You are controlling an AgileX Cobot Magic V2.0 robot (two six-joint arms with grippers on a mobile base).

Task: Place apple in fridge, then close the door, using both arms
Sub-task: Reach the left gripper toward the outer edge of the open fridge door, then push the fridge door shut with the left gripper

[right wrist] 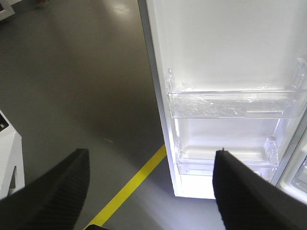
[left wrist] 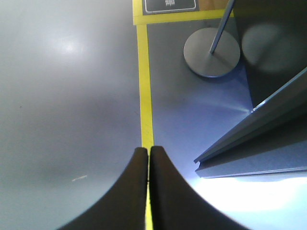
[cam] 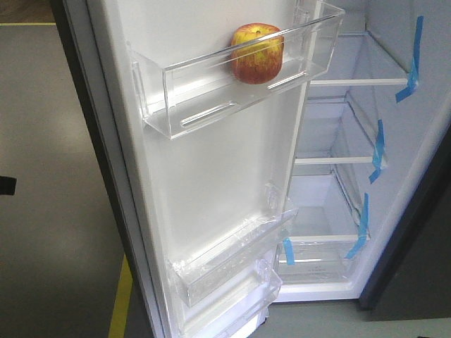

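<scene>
Apple (cam: 257,53): sits in the upper clear bin (cam: 204,84) on the door (cam: 211,183), top centre of the front view, resting on the bin floor near its right end. Nothing holds it.
- Glossy skin, probably slick; firm, light, bruises if knocked. Round shape, so may roll along the bin when the door swings. No need to grip it from here.

Door: wide open, white lining toward the camera. What remains looks like the closing.
- Stiff tall slab on a hinge; should swing with a steady push. Take it on the dark outer face or the long free edge. The clear bins look thin and brittle, so keep off them, including the lower bins (right wrist: 235,103).

Left gripper (left wrist: 148,151): fingers pressed together, nothing between them, pointing down at the floor.
Right gripper (right wrist: 152,152): fingers spread wide, empty, lower part of the door lining ahead.

Surface and room: smooth grey floor (left wrist: 62,96), shiny with glare; yellow line (left wrist: 144,86) taped on it. Round pole base (left wrist: 211,52) at top right of the left wrist view. Fridge (cam: 331,197) interior white, shelves (cam: 352,82) bare, blue tape (cam: 416,56) on their right ends.
</scene>
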